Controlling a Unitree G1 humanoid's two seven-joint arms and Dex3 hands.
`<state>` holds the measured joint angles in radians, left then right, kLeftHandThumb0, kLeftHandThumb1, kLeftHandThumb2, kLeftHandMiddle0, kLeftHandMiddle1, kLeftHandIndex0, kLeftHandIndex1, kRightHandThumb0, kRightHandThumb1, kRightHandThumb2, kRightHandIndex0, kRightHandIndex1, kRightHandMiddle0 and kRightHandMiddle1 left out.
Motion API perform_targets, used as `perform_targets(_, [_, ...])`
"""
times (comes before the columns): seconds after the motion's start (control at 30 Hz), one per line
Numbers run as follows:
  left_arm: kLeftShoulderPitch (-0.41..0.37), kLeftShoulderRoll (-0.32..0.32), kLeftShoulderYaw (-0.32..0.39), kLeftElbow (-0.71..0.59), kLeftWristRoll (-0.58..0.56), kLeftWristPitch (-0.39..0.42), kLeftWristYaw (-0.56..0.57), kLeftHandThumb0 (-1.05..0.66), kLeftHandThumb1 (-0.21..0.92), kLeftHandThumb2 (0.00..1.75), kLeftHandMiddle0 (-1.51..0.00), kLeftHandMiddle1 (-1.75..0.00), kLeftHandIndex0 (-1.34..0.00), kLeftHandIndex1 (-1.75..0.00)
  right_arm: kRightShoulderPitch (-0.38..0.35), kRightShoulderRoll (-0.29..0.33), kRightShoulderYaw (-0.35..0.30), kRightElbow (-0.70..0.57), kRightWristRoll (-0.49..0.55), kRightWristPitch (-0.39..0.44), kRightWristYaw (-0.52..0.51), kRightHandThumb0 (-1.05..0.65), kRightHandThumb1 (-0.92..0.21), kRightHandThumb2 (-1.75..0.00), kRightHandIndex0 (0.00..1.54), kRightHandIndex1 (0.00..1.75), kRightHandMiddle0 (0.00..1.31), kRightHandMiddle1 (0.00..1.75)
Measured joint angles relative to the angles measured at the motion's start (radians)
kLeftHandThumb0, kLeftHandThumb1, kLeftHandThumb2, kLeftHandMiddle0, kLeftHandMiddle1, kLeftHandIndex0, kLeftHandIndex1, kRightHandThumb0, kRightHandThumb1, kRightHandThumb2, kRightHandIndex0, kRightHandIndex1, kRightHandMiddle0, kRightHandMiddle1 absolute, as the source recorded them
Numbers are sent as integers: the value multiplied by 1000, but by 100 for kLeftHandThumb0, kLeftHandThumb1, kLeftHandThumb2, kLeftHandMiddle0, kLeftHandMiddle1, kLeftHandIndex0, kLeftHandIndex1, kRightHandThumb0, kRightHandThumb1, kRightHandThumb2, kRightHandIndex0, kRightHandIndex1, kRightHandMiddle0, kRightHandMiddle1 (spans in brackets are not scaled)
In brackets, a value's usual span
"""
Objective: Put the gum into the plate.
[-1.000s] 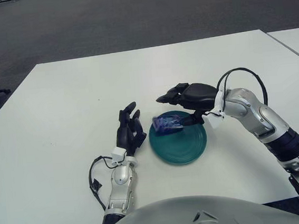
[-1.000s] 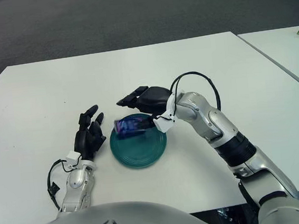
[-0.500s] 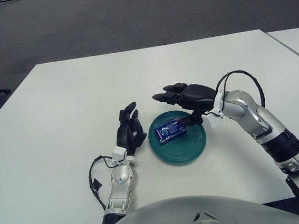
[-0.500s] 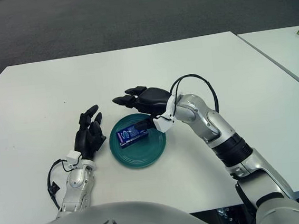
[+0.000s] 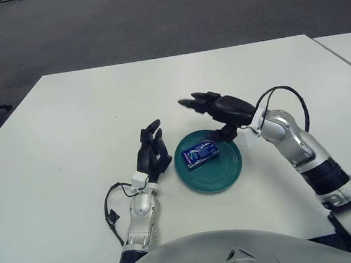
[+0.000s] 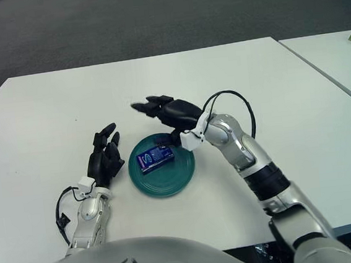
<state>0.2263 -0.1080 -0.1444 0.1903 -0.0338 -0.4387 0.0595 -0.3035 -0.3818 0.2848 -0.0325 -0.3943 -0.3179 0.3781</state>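
Observation:
A blue pack of gum [image 5: 201, 154] lies flat in the left half of a dark green plate [image 5: 223, 171] on the white table. It also shows in the right eye view [image 6: 154, 159]. My right hand [image 5: 211, 105] is open and empty, its fingers spread, raised above the plate's far edge. My left hand [image 5: 153, 150] is held just above the table just left of the plate, fingers relaxed and holding nothing.
The white table [image 5: 87, 115] stretches to the left and back. A second white table [image 5: 349, 46] stands at the right, with a narrow gap between them. Dark carpet lies beyond.
The gum left my right hand and came to rest flat in the plate. My right hand opened and lifted up and back from the plate. My left hand has not moved.

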Motion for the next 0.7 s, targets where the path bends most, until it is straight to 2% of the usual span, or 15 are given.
perform_targets(0.13, [0,0,4,1,4,-2,0,-91,92,94,-33,-4,-3,-86,-7,91,-114,56,140,33,-95,-101,-92,-98,6,2,5,3])
perform_targets(0.33, [-2,0,7,1,5,-3,0,-94,92,96,-35,-5,-7,-89,-44,131,-233,152,254,36,-172,-99,-92,-99,10,3,6,5])
perform_targets(0.5, [-2,0,16,1,3,-3,-4,-96,92,97,-36,-5,-8,-89,-28,173,-293,162,324,53,-230,-98,-92,-99,11,3,7,7])
perform_targets(0.7, [-4,0,22,3,2,-4,-17,-97,92,99,-37,-5,-7,-89,42,201,-337,149,375,87,-253,-95,-92,-101,9,1,6,8])
